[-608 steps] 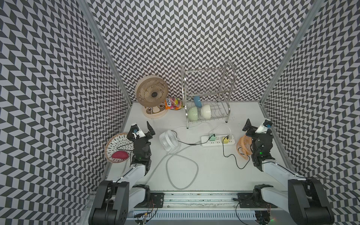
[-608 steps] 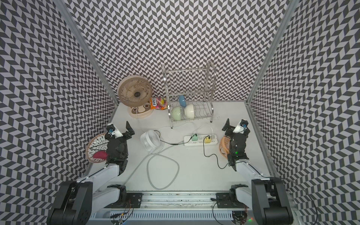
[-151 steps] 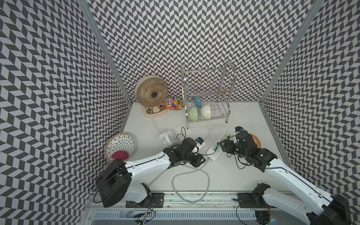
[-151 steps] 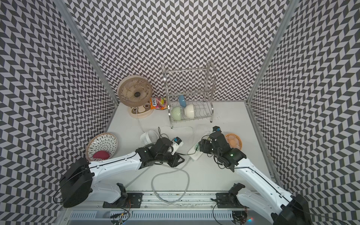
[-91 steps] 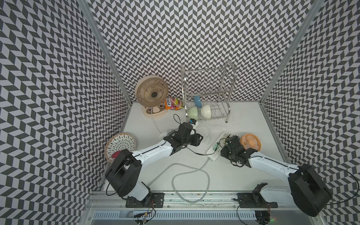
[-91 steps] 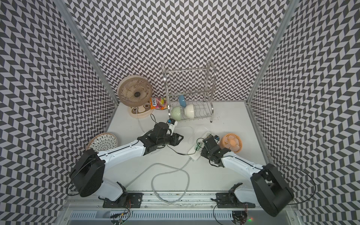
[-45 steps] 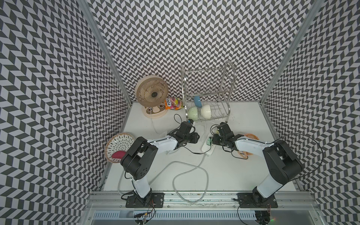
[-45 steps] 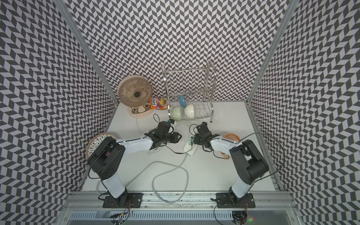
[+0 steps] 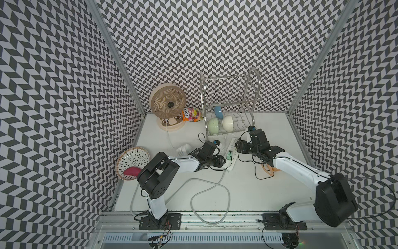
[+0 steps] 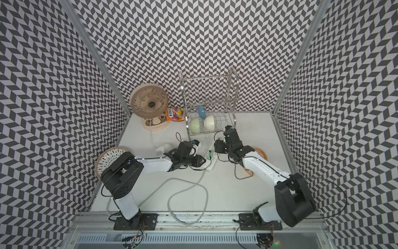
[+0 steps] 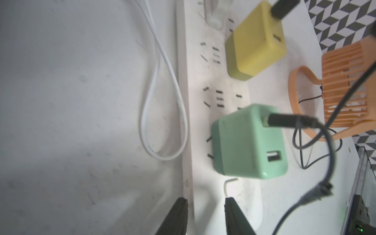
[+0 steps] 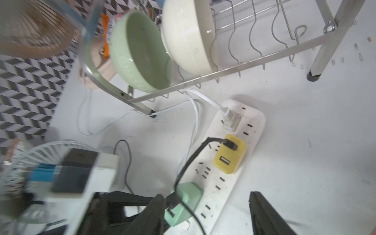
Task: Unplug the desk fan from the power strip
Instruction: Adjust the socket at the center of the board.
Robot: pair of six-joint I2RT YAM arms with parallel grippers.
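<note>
Tabletop (image 9: 269,194) white, chevron walls (image 9: 215,43) (left fingers (image 11: 177,215) narrowly apart over power strip (image 11: 193,81), right fingers (image 12: 266,215) spread wide).

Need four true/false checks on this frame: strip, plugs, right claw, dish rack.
1. A green adapter and a yellow adapter both sit in the power strip. True.
2. The right claw is shut on the yellow adapter. False: its jaws stand wide open and hold nothing.
3. The dish rack holds a green bowl and a cream bowl. True.
4. The white plug has been pulled out of the strip. False: it sits in a socket at the strip's end.
</note>
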